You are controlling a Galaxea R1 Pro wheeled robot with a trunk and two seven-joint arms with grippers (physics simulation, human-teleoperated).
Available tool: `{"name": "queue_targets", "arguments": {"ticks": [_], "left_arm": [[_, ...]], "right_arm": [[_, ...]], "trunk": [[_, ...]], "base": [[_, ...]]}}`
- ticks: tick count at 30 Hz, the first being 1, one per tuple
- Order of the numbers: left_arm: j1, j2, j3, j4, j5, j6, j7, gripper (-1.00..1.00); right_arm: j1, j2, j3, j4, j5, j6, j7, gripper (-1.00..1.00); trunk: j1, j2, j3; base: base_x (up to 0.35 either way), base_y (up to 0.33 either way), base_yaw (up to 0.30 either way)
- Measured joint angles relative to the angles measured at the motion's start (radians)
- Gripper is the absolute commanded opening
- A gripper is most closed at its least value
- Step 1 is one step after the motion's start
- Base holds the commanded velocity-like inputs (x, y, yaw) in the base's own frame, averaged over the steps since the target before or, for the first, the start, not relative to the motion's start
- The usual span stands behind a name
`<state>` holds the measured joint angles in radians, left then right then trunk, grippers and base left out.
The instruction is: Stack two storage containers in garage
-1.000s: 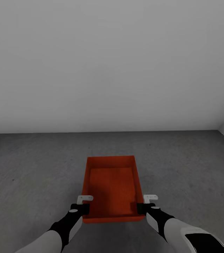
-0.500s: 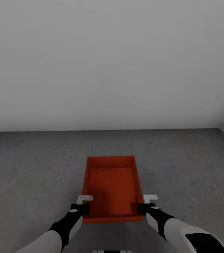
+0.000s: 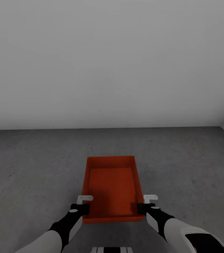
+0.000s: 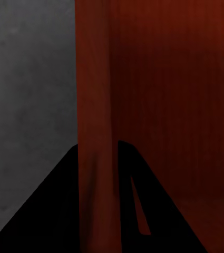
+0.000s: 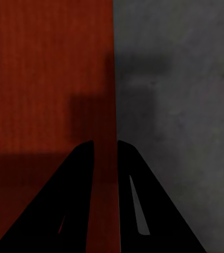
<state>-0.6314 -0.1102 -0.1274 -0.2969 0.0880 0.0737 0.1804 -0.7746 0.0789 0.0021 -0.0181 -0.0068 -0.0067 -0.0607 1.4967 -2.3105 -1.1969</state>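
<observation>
Both my grippers are nearly closed, each pair of fingers pinched on a thin side wall of the orange-red bin (image 3: 111, 188). In the left wrist view my dark fingers (image 4: 48, 211) sit one on each side of the bin's left wall, one outside against the grey and one inside the bin, with only the wall's thickness between them. In the right wrist view my fingers (image 5: 143, 211) straddle the right wall the same way, one inside over the red bottom, the other outside over the concrete.

From the head view, my left gripper (image 3: 81, 208) grips the left wall near the corner closest to me, and my right gripper (image 3: 143, 208) grips the right wall at the matching corner. My black and white forearms run back from there toward the lower edge.

Nothing lies in the bin; its ribbed bottom is bare and partly shaded on the side nearest me. It sits level between my grippers, its long side pointing away from me. Whether it rests on the floor or hangs just above it I cannot tell.

Around it spreads mottled dark-grey concrete floor (image 3: 189, 165), meeting a plain white wall (image 3: 112, 63) ahead, with a corner at the far right.
</observation>
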Motion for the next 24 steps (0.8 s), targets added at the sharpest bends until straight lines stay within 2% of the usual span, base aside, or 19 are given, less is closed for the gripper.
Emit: {"name": "queue_targets", "arguments": {"ticks": [3,20,24], "left_arm": [[0.0,0.0,0.0,0.0,0.0,-0.001,0.0,-1.0],[0.0,0.0,0.0,0.0,0.0,-0.003,0.0,-1.0],[0.0,0.0,0.0,0.0,0.0,-0.002,0.0,-1.0]], "right_arm": [[0.0,0.0,0.0,0.0,0.0,-0.001,0.0,-1.0],[0.0,0.0,0.0,-0.001,0.001,-0.001,0.0,-1.0],[0.0,0.0,0.001,-0.001,0.0,-0.001,0.0,-1.0]], "trunk": [[0.012,-0.021,-0.009],[0.012,-0.021,-0.009],[0.027,-0.049,-0.022]], "base": [[0.0,0.0,0.0],[0.0,0.0,0.0],[0.0,0.0,0.0]]}}
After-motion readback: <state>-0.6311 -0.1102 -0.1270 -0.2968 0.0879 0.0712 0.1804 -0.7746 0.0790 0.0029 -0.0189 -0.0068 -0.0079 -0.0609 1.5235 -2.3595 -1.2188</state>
